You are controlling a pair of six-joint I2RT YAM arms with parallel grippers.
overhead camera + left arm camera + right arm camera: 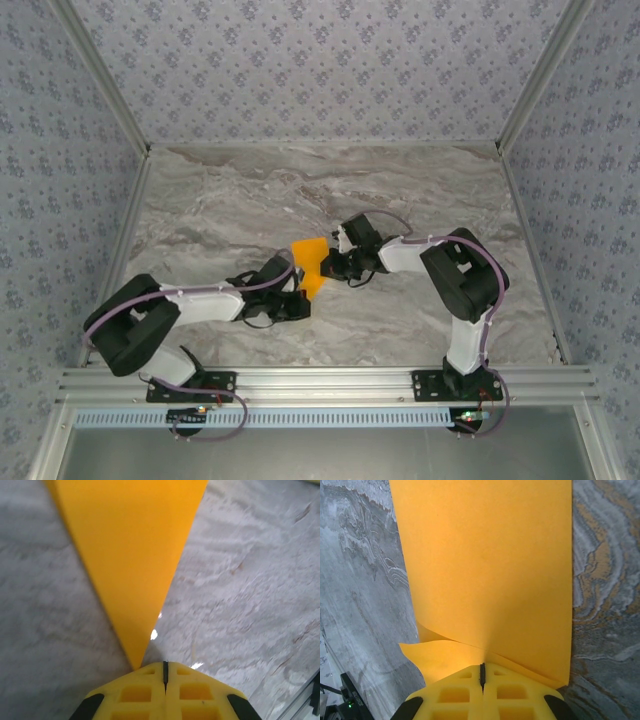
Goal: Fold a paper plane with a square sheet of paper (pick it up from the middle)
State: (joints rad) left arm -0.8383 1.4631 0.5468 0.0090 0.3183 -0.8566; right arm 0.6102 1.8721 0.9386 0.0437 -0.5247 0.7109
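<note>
One bright-orange sheet of paper (pixel 310 265), two arms, two grippers. The sheet is a little nearer than the worktop's (pixel 250 190) centre, held between both grippers. The left gripper (pixel 298 292) is closed on the sheet's near end, and the right gripper (pixel 336 265) is clamped on its right side. From above, both sets of fingertips are dark and hard to pick out. The left wrist view shows the paper tapering to a point at yellow fingers (pixel 140 695) pressed together. The right wrist view shows a broad panel with a second layer folded under it, its far edge cut off.
</note>
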